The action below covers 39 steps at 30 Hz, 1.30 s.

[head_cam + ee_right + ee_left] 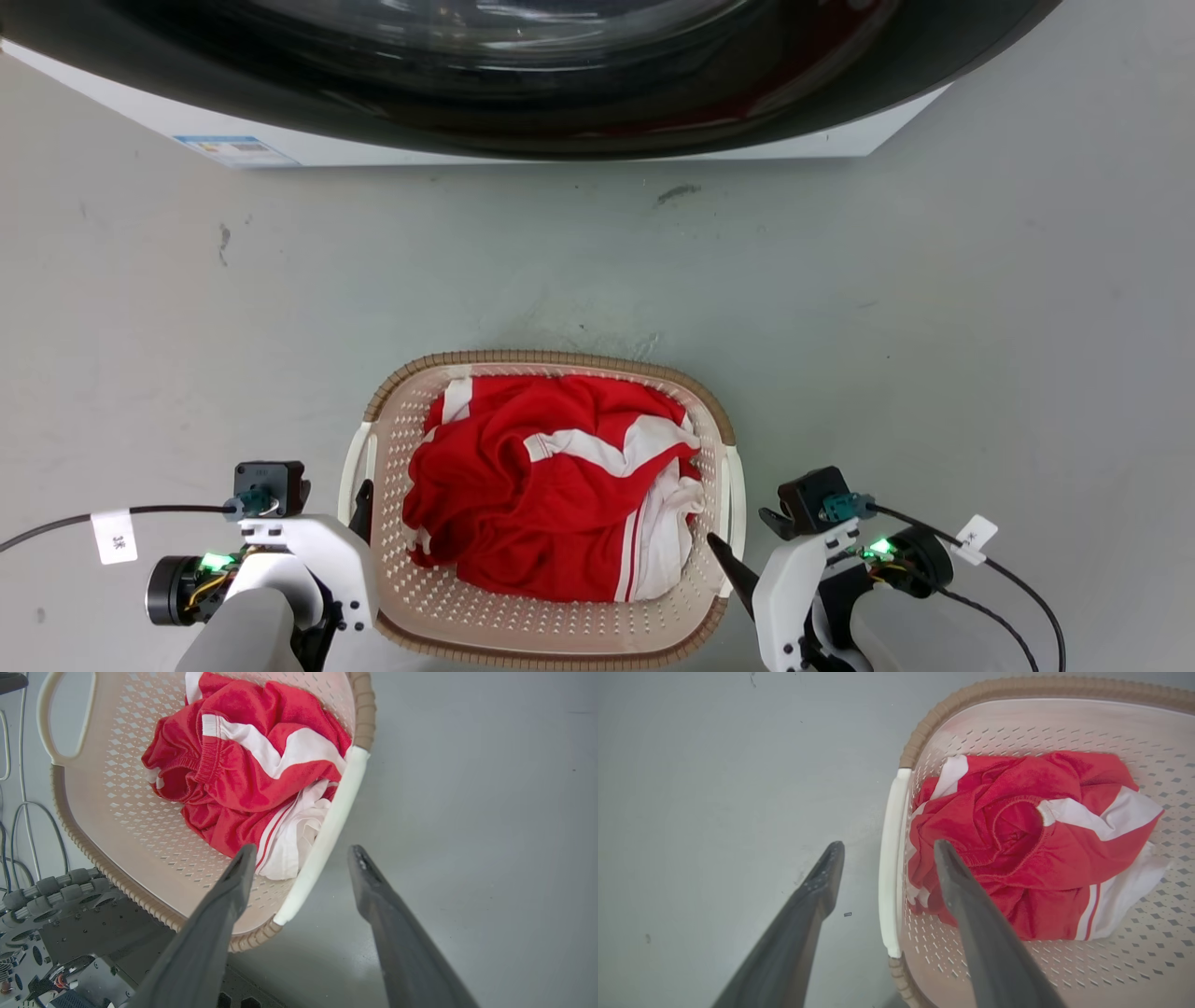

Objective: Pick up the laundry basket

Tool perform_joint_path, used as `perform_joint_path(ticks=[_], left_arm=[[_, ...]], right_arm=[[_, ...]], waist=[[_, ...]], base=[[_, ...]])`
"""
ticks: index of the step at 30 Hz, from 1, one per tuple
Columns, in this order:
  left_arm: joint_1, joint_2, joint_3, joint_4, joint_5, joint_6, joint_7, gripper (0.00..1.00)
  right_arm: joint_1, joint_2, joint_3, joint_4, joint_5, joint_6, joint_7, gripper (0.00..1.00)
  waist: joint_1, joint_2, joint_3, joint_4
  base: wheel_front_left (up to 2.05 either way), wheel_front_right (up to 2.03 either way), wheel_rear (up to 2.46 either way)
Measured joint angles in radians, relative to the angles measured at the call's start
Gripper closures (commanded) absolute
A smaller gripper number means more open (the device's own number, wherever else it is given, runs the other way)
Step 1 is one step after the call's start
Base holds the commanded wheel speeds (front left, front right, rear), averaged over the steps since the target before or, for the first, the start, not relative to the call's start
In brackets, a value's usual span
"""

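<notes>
Cream-white perforated plastic laundry basket (541, 358) (red-and-white clothes (541, 485) inside) sits between left gripper (888, 847) and right gripper (302, 851), both down-tilted, gaping empty astride its white handles (327, 830).

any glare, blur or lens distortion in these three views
Head view: even soft light, pale reflections on the washing machine door's dark glass. Left wrist view: wide-angle lens bows the laundry basket rim; the fingers of the left gripper look slightly soft up close. Right wrist view: red garment sharp, right gripper soft too, dim shadow under the basket.
</notes>
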Motion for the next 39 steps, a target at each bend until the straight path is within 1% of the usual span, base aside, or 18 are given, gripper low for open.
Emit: perform_joint_path(ticks=[6,19,37,38,39], left_arm=[[-0.028,0.003,-0.042,0.025,-0.037,0.000,0.000,0.00],[-0.075,0.002,-0.123,0.060,-0.106,0.000,0.000,0.00],[-0.118,-0.004,-0.225,0.069,-0.193,0.000,0.000,0.00],[-0.119,-0.005,-0.230,0.069,-0.199,0.000,0.000,0.00],[-0.120,-0.006,-0.237,0.070,-0.202,0.000,0.000,0.00]], right_arm=[[-0.028,0.000,0.035,0.011,0.048,0.000,0.013,0.00],[-0.084,0.000,0.100,0.046,0.105,0.000,0.018,0.00],[-0.125,0.000,0.169,0.060,0.190,0.000,0.022,0.00],[-0.129,0.000,0.171,0.062,0.195,0.000,0.022,0.04],[-0.133,0.000,0.173,0.065,0.198,0.000,0.022,0.29]], waist=[[0.0000,0.0000,0.040,0.001],[0.0000,0.0000,0.122,0.005],[-0.0001,0.0000,0.180,0.023],[0.0000,0.0000,0.184,0.024],[0.0000,0.0000,0.188,0.025]], base=[[0.00,0.00,0.00],[0.00,0.00,0.00],[0.00,0.00,0.00],[0.00,0.00,0.00],[0.00,0.00,0.00]])
